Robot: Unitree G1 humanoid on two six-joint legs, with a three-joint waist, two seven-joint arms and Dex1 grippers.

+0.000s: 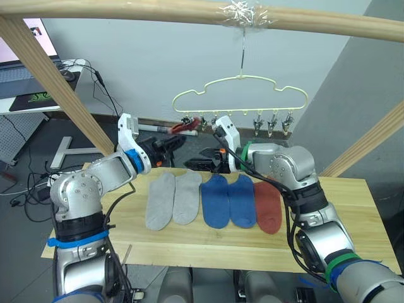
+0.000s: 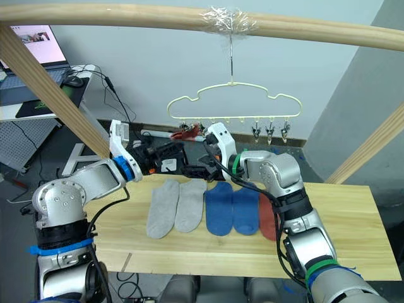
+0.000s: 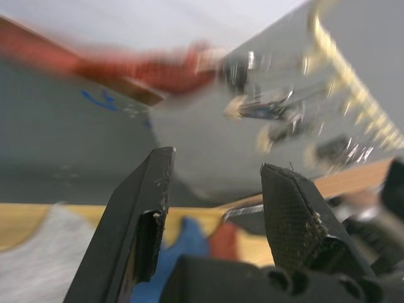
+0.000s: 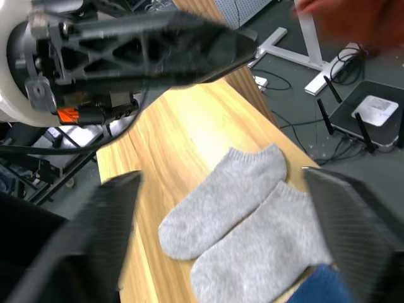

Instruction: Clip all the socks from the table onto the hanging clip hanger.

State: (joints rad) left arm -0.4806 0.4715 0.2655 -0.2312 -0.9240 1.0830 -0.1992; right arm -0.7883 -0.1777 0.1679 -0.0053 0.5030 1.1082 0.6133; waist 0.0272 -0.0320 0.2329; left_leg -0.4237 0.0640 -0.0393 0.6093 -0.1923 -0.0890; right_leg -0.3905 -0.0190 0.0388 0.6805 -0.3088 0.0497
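The pale yellow-green clip hanger (image 1: 240, 95) hangs by its hook from the top pole. A rust red sock (image 1: 185, 127) hangs from its leftmost clip. On the table (image 1: 341, 214) five socks lie side by side: two light grey (image 1: 161, 201) (image 1: 187, 197), two blue (image 1: 215, 201) (image 1: 242, 201) and one rust red (image 1: 267, 206). My left gripper (image 1: 169, 147) is open and empty, held above the table's far edge just below the clipped sock. My right gripper (image 1: 209, 161) is open too, close beside the left one, over the tops of the grey socks (image 4: 240, 189).
Wooden frame poles surround the table: a top beam (image 1: 189, 9), a slanted pole on the left (image 1: 57, 82) and another on the right (image 1: 372, 142). Behind on the left stand a desk with a laptop (image 2: 38, 44) and cables on the floor.
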